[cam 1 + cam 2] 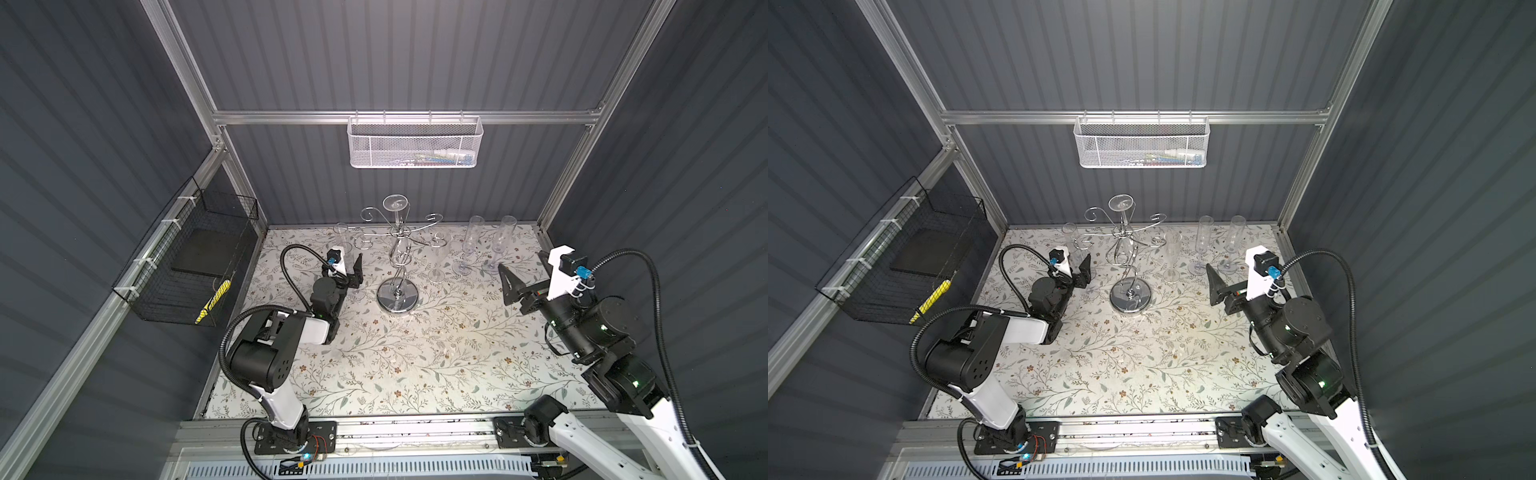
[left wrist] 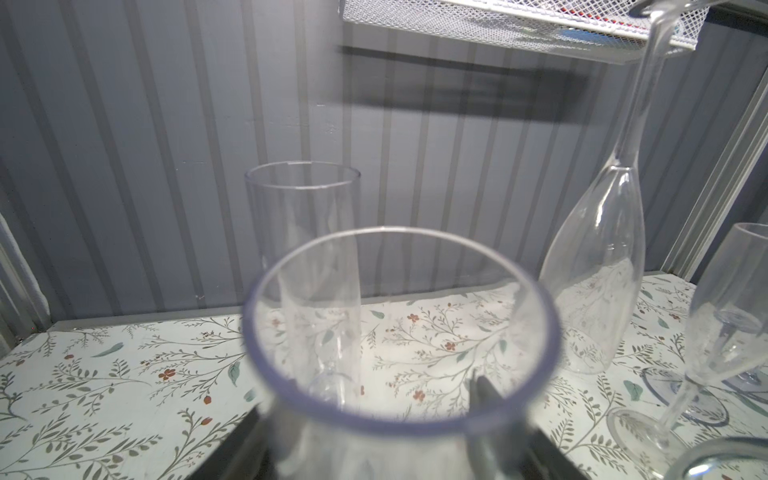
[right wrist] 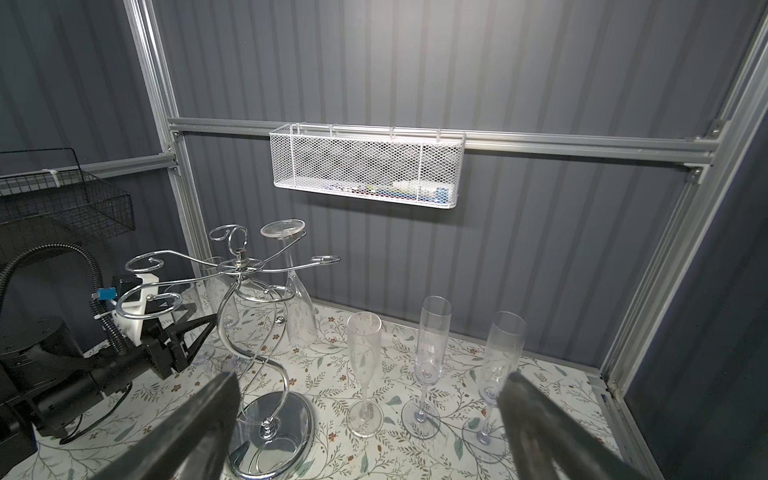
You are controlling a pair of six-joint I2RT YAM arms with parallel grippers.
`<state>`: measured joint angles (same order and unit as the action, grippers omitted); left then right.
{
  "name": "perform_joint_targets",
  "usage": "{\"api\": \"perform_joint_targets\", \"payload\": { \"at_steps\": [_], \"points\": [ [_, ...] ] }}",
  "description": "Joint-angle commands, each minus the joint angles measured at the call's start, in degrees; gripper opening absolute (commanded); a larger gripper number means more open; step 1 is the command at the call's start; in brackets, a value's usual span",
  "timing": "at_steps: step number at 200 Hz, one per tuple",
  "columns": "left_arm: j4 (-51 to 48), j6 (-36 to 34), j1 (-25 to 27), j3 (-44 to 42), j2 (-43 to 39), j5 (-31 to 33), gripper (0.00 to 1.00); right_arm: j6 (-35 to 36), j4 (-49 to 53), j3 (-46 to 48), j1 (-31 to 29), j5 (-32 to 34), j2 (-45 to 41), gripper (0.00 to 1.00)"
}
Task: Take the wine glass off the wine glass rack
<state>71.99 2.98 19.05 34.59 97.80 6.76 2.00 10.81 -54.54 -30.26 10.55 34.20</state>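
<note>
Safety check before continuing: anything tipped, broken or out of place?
Nothing stands out. The glasses on the table stand upright; one wine glass hangs upside down on the wine glass rack.

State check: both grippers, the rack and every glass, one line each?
left gripper: around an upright glass, grip unclear
right gripper: open, empty
wine glass rack: upright, one arm occupied
wine glass: hanging upside down on rack
three glasses right of it: upright
far-left glass: upright

Floral table [image 1: 415, 365] bears the wine glass rack [image 1: 398, 297], 3 upright flutes [image 1: 471, 245] right, 2 glasses [image 1: 343, 237] left.
</note>
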Motion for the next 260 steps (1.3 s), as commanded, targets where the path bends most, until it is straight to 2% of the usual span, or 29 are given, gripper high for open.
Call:
{"api": "perform_joint_targets", "payload": {
  "at_steps": [1, 36, 67, 93, 135, 158, 183, 205, 248, 260],
  "points": [
    [-0.11, -0.70, -0.15, -0.83, -3.60, 0.28, 0.76, 0.48, -0.19, -1.87, 0.20, 0.96, -0.69, 0.99],
    [-3.92, -1.09, -0.15, -2.32, -10.02, 1.58, 0.79, -2.56, -0.40, -2.56, 0.21, 4.60, -0.38, 0.99],
    [-11.65, -1.32, -0.15, -2.71, -17.76, 2.35, 0.81, -6.94, -0.96, -3.89, 0.20, 9.20, 0.38, 0.99],
    [-19.82, -1.82, -0.15, -2.96, -25.96, 3.53, 0.84, -8.57, 0.99, -7.59, 0.20, 8.68, 3.76, 0.99],
    [-38.01, -1.89, -0.15, -1.63, -39.93, 6.69, 0.87, -9.85, 5.99, -17.26, 0.63, 5.05, 14.33, 0.99],
    [-46.96, -0.79, -0.15, -0.69, -46.21, 7.54, 0.87, -11.25, 6.00, -22.18, 2.40, -2.22, 20.35, 0.99],
    [-55.44, 2.45, -0.17, 0.62, -51.40, 7.41, 0.87, -17.36, 5.83, -28.13, 7.78, -15.95, 28.05, 0.99],
    [-61.83, 6.14, -0.15, 2.09, -53.87, 7.78, 0.87, -19.12, 6.09, -34.44, 10.57, -26.38, 36.51, 0.99],
    [-69.43, 10.37, -0.15, 2.67, -57.29, 4.91, 0.86, -21.04, 13.97, -49.57, 12.72, -36.07, 53.32, 0.99],
    [-71.24, 11.32, -0.15, 2.58, -59.12, 4.92, 0.86, -21.83, 15.02, -52.79, 12.94, -38.88, 57.23, 0.96]
  ]
}}
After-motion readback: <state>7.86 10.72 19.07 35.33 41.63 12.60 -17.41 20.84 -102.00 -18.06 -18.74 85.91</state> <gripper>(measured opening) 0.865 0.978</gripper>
